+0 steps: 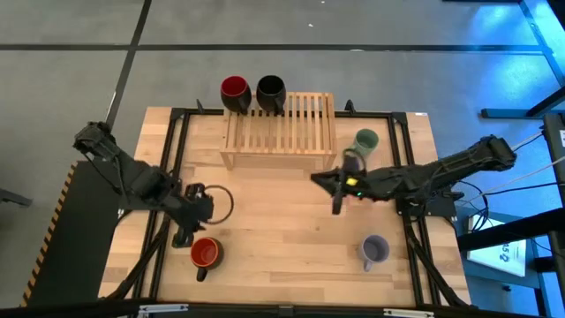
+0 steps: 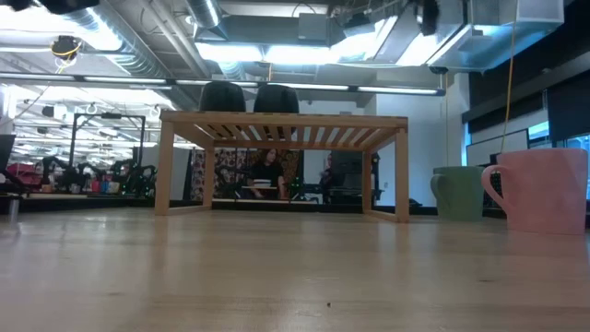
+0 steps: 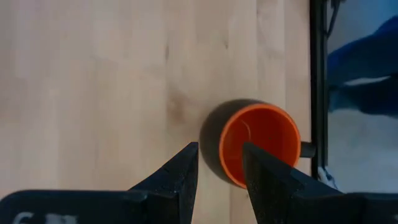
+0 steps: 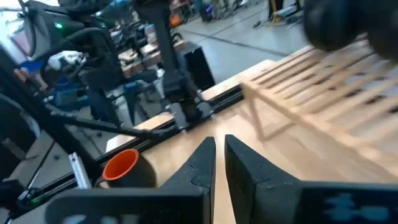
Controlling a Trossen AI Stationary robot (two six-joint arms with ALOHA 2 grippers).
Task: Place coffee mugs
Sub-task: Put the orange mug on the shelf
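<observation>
1. Here, the left gripper [image 3: 219, 169], fingers slightly parted and empty, hangs just above the small round orange mug [image 1: 205, 253] near the table's front-left.
2. The right gripper [image 4: 219, 157], fingers nearly closed and empty, hovers mid-table before the wooden slatted rack [image 1: 281, 124].

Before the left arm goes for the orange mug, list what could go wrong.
The left jaws stand narrowly apart beside the orange mug; descending, they might shove it toward the nearby table edge. The dark red mug and black mug sit at the rack edge; a bump might topple them.
</observation>
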